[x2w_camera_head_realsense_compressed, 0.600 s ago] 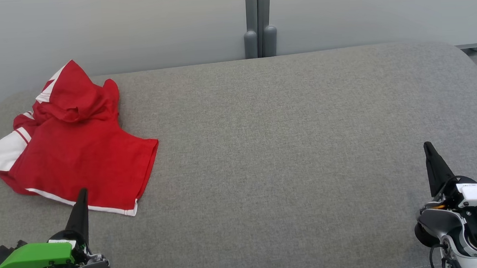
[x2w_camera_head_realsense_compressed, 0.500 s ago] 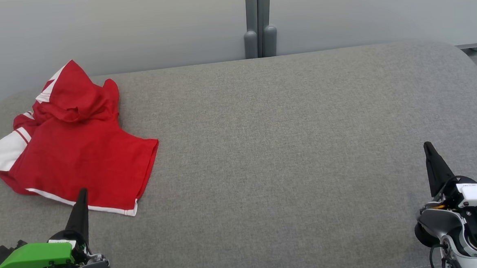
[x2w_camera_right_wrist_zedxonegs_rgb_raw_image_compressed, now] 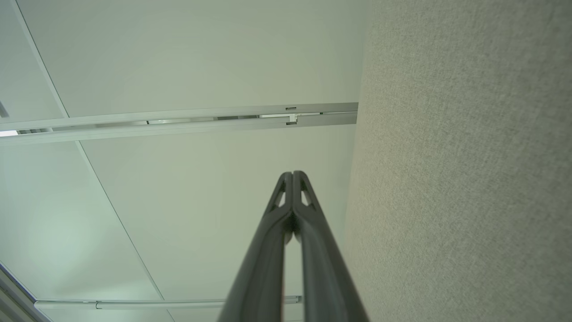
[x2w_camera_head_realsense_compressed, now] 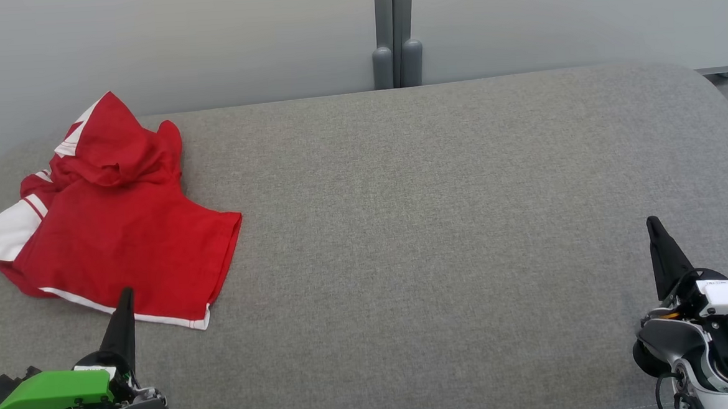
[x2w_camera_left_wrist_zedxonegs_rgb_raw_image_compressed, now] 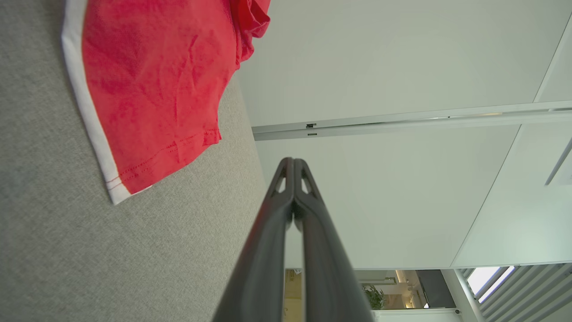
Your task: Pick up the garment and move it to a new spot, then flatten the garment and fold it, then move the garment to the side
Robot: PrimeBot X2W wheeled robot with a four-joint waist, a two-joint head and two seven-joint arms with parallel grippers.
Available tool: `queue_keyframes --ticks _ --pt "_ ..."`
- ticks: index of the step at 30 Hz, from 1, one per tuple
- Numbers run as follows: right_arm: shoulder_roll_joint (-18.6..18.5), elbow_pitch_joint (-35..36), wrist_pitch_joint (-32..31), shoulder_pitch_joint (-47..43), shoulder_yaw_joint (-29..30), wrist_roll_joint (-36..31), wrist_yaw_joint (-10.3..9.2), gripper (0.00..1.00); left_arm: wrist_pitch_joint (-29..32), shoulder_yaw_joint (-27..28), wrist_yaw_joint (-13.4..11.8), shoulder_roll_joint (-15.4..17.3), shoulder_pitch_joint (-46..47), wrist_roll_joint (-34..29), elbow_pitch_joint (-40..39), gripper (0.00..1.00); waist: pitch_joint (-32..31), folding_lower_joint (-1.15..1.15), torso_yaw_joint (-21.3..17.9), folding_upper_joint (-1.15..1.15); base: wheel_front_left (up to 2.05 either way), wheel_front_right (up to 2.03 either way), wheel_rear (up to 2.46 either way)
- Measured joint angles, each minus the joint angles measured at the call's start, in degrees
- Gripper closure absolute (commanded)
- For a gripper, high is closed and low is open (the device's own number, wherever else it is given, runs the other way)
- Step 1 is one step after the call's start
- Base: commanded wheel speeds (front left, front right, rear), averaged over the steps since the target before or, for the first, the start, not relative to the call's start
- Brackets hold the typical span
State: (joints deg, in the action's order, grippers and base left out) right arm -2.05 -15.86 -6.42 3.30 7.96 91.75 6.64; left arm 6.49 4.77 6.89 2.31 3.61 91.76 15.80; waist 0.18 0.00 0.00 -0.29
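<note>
The garment point(x2w_camera_head_realsense_compressed: 116, 233) is a small red hooded top with white trim, lying rumpled at the far left of the grey padded surface point(x2w_camera_head_realsense_compressed: 433, 226). Its hem shows in the left wrist view as the garment point(x2w_camera_left_wrist_zedxonegs_rgb_raw_image_compressed: 152, 89). My left gripper point(x2w_camera_head_realsense_compressed: 124, 295) is shut and empty, its tip just in front of the garment's white hem. In its own wrist view the left gripper point(x2w_camera_left_wrist_zedxonegs_rgb_raw_image_compressed: 293, 162) has both fingers pressed together. My right gripper point(x2w_camera_head_realsense_compressed: 652, 222) is shut and empty at the lower right, far from the garment. The right gripper point(x2w_camera_right_wrist_zedxonegs_rgb_raw_image_compressed: 292, 174) points level toward the wall panels at the back.
Pale wall panels point(x2w_camera_head_realsense_compressed: 175, 46) with a grey post point(x2w_camera_head_realsense_compressed: 395, 34) stand behind the surface. The surface's rounded corners fall away at the far left and far right. A wide stretch of grey padding lies between the two grippers.
</note>
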Motion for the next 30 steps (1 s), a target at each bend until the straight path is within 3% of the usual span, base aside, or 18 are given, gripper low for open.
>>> queue_keyframes --ticks 12,13,25,30 --pt "0.00 0.00 0.00 0.00 0.00 0.00 -0.01 1.00 0.00 0.00 0.00 0.00 0.00 0.00 0.00 1.00 0.00 0.00 0.00 0.00 0.00 0.00 0.00" --pt "0.00 0.00 0.00 0.00 0.00 0.00 -0.01 0.00 0.00 0.00 0.00 0.00 0.00 0.00 0.00 0.00 0.00 0.00 0.00 0.00 0.00 0.00 0.00" --pt "0.74 -1.47 1.37 -2.33 -0.82 -1.27 -0.16 0.00 -0.08 -0.63 -0.11 -0.86 -1.95 -0.05 1.86 0.00 0.02 0.00 -0.01 0.00 0.00 0.00 0.00" --pt "-0.97 -1.20 2.46 -2.34 -2.29 -4.47 -0.16 0.00 -1.07 -1.22 -0.11 -0.43 -1.95 -1.49 1.38 0.00 0.03 0.00 0.01 0.00 0.00 0.00 0.00"
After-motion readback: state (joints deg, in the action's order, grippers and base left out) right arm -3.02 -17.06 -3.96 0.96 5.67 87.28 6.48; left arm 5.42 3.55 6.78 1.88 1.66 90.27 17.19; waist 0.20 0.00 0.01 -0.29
